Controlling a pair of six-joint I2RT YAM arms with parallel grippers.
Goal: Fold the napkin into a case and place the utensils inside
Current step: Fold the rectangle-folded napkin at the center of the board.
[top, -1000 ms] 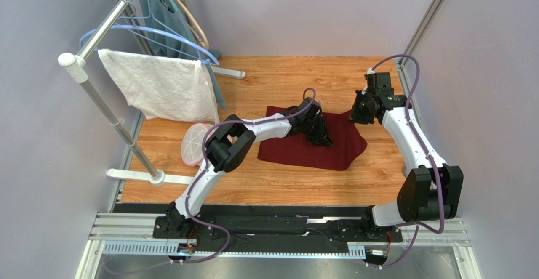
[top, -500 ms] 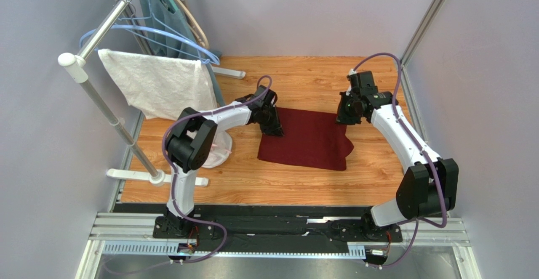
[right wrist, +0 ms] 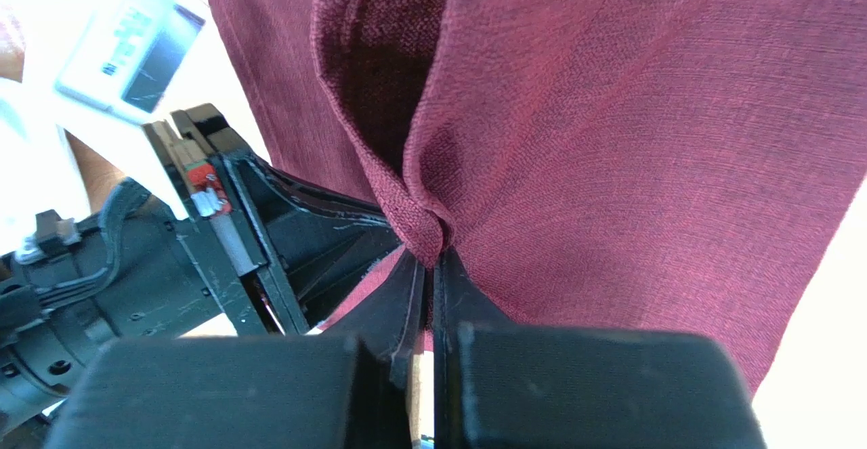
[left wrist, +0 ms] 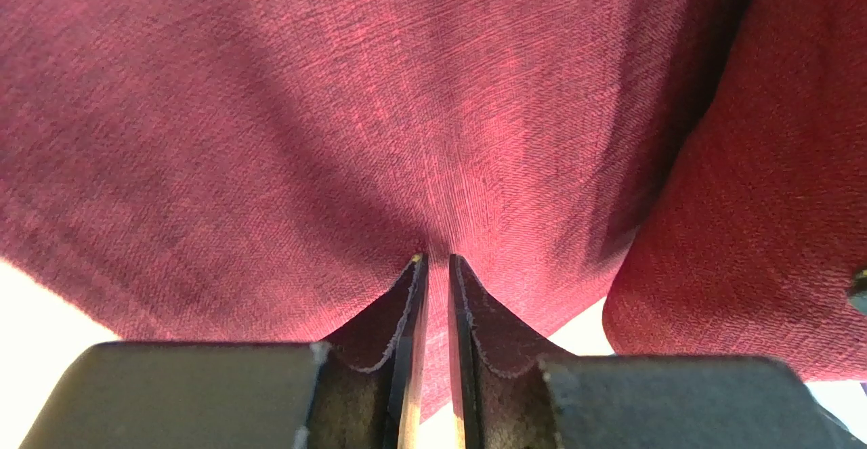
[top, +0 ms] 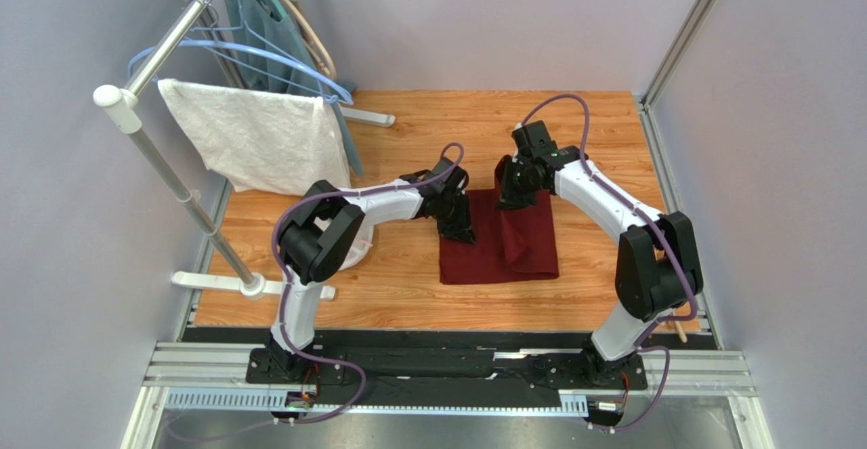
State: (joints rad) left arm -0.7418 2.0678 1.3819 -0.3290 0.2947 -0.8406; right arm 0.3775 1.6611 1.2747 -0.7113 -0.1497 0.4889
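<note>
The maroon napkin (top: 504, 246) lies on the wooden table, folded into a narrower upright rectangle with a loose flap down its middle. My left gripper (top: 460, 230) is at its left edge. In the left wrist view that gripper (left wrist: 432, 262) is nearly shut over the flat napkin (left wrist: 305, 134), with nothing between the pads. My right gripper (top: 509, 195) is at the napkin's far edge and, in the right wrist view, that gripper (right wrist: 431, 254) is shut on a bunched fold of napkin (right wrist: 631, 134). The utensils do not clearly show in any view.
A pink-and-white plate (top: 356, 246) sits under the left arm. A white towel (top: 259, 136) and blue hangers (top: 259, 55) hang on the rack (top: 163, 165) at the left. A thin tan stick end (top: 679, 329) pokes out by the right arm's elbow; I cannot tell what it is.
My right gripper has carried the napkin's right edge leftward, so the cloth is now narrower. My left gripper went from mid-cloth to the far-left corner, then settled on the left edge.
</note>
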